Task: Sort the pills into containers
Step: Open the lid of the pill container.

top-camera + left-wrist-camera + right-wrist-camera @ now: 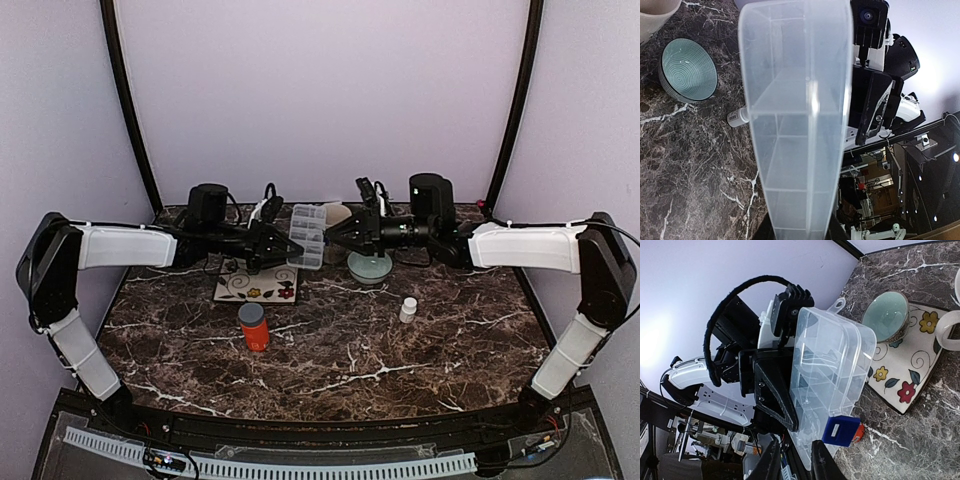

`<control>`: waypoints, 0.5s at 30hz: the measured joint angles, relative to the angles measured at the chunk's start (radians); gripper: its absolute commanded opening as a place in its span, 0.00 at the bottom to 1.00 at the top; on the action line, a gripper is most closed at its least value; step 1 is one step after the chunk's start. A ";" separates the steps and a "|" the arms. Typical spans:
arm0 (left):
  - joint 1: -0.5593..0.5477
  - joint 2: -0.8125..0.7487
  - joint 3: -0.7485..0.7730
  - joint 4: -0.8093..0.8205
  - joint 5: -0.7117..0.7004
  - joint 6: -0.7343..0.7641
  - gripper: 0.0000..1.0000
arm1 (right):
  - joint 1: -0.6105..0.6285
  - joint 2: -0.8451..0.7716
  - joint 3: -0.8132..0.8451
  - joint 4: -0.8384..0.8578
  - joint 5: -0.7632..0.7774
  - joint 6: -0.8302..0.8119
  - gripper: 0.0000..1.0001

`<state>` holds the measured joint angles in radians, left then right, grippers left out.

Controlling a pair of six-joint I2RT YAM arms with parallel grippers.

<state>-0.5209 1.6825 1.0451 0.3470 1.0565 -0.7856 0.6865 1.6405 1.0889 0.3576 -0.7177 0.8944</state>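
Note:
The clear plastic pill box [307, 236] is lifted off the table and turned on edge between the two arms. My left gripper [276, 243] is shut on it; in the left wrist view the box [795, 115] fills the middle and hides most of my left gripper [797, 233]. My right gripper [336, 233] is at the box's other side. In the right wrist view its fingers [774, 460] stand apart, with the box's [832, 365] lower edge between them. The compartments that show look empty. No pills show in any view.
An orange grey-capped bottle [254, 327] and a small white bottle [408, 310] stand on the marble table. A pale green bowl [370, 266] and a beige cup [338, 214] sit under and behind the grippers. A floral mat [257, 281] lies left. A blue block [841, 430] shows by the box's corner.

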 measured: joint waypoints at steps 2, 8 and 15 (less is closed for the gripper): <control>0.000 -0.003 -0.003 0.001 0.000 -0.001 0.00 | 0.001 0.000 0.000 -0.016 0.003 -0.005 0.21; 0.000 -0.019 -0.012 0.005 0.000 -0.007 0.00 | 0.002 0.000 0.000 -0.031 0.017 -0.026 0.38; 0.000 -0.028 -0.014 0.018 0.002 -0.012 0.00 | 0.003 0.000 0.000 -0.052 0.026 -0.030 0.54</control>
<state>-0.5209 1.6547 1.0309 0.3653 1.0580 -0.7975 0.6895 1.6405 1.0889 0.3058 -0.6914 0.8642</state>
